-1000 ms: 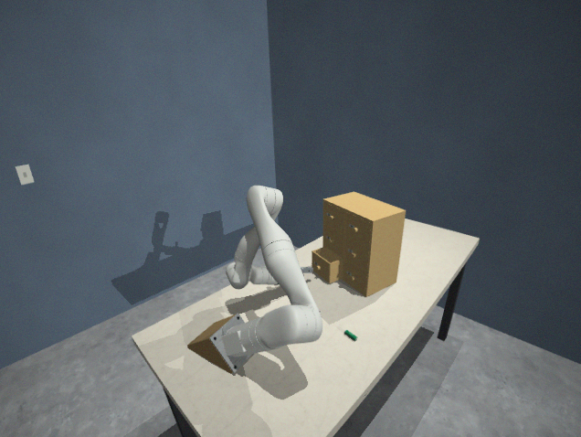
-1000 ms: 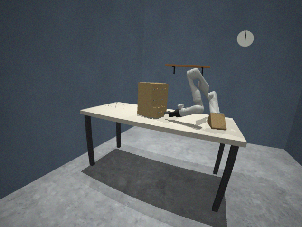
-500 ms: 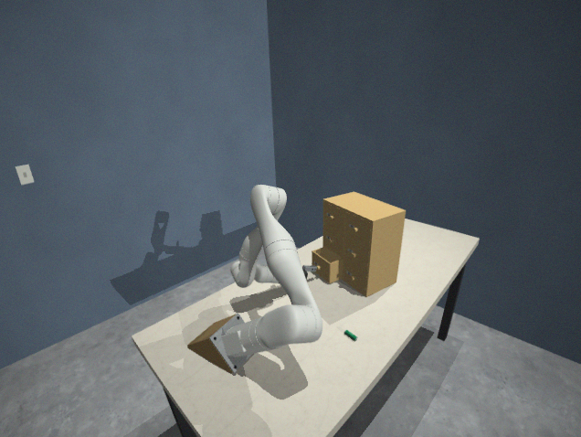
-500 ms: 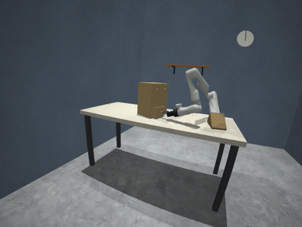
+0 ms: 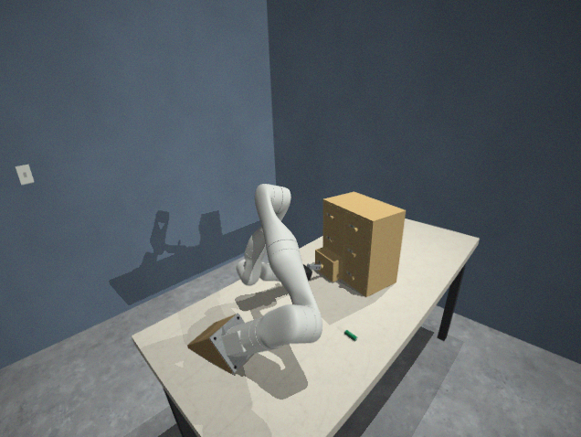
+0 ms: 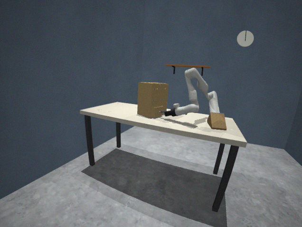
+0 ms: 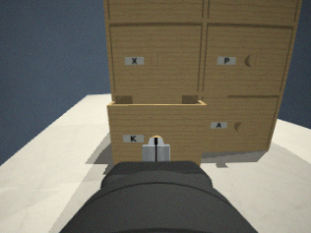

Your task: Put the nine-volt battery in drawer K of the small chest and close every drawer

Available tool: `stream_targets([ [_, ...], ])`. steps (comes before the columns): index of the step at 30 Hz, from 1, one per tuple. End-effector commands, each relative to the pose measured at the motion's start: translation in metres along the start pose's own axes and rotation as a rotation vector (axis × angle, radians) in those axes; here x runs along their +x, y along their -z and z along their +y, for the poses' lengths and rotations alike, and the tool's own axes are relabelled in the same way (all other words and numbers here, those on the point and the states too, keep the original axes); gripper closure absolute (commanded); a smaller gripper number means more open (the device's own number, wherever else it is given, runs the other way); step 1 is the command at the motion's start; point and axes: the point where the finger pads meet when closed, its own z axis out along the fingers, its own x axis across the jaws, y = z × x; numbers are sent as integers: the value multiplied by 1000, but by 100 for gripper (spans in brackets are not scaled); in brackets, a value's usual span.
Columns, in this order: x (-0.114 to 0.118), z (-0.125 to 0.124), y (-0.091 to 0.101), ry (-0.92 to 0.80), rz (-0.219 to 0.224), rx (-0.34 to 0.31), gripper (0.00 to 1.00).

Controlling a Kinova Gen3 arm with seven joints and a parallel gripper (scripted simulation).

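Chest (image 5: 387, 253) (image 6: 145, 99) (image 7: 203, 58) is stood upright on the table (image 5: 328, 385) (image 6: 122, 109) (image 7: 54, 142). Drawer K (image 5: 332, 271) (image 6: 156, 114) (image 7: 182, 124), bottom row, 7 o'clock on the chest face in the wrist view, is left partly pulled out; seen level, no droop. From K in that view: drawer X (image 7: 172, 78) at 12 o'clock, drawer P (image 7: 276, 78) between 1 and 2, drawer A (image 7: 253, 139) at 3. Those three are seated in the chest.

Gripper (image 5: 320, 266) (image 6: 162, 111) (image 7: 155, 145) is clenched, fingers together, nothing gripped. Tips are lined up at K's knob (image 7: 156, 137); contact can't be confirmed.

Nine-volt battery can't be located from these views; K's floor is hidden behind its front panel.

In the top view, a green cylinder (image 5: 351, 335) is laid on the table at 5 o'clock from K. Arm (image 5: 283, 253) (image 6: 193, 95) is mounted on a brown wedge (image 5: 204, 340) (image 6: 218, 121), 8 o'clock from the chest.

hand (image 5: 321, 266) (image 6: 160, 111) (image 7: 155, 145) further forward — drawer k (image 5: 329, 271) (image 6: 158, 108) (image 7: 172, 119) slightly further in.
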Motion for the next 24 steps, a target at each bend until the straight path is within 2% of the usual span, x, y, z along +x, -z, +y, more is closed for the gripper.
stream_targets([
  [1,2,-3,-6,-6,5,-1,100],
  [24,2,-13,-34,-6,5,-1,100],
])
